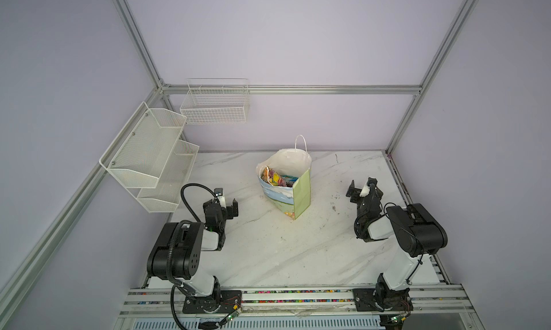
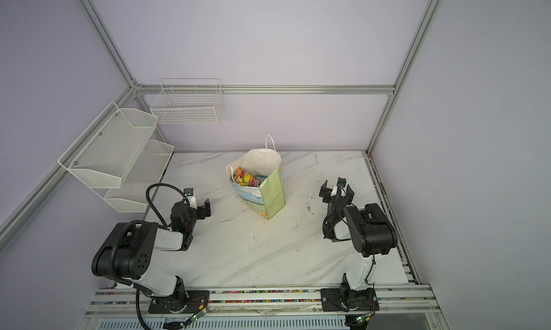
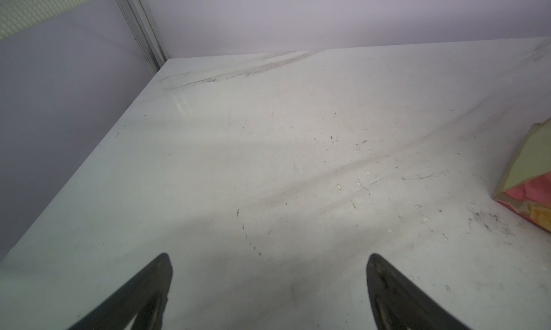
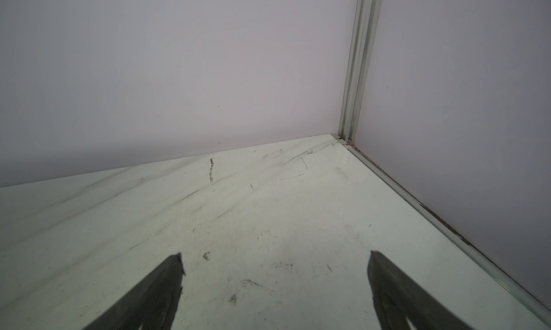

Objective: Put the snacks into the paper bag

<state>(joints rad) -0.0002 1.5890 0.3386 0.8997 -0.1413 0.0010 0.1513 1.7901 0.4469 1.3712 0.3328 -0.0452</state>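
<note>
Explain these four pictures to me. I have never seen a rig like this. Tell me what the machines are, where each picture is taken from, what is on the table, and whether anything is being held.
Two robot arms are bolted at the near edge of a marble-look table. Both top views look down on the whole scene from one camera head overhead. The other two pictures come from cameras on the arms' wrists, each looking past its own dark fingertips at the tabletop.

The left gripper and the right gripper are the arms' two-fingered claws. Both are open and hold nothing.

Between them stands the paper bag, upright, with colourful snacks showing inside. I see no packet outside the bag. White wire baskets hang on the walls at the far left.
</note>
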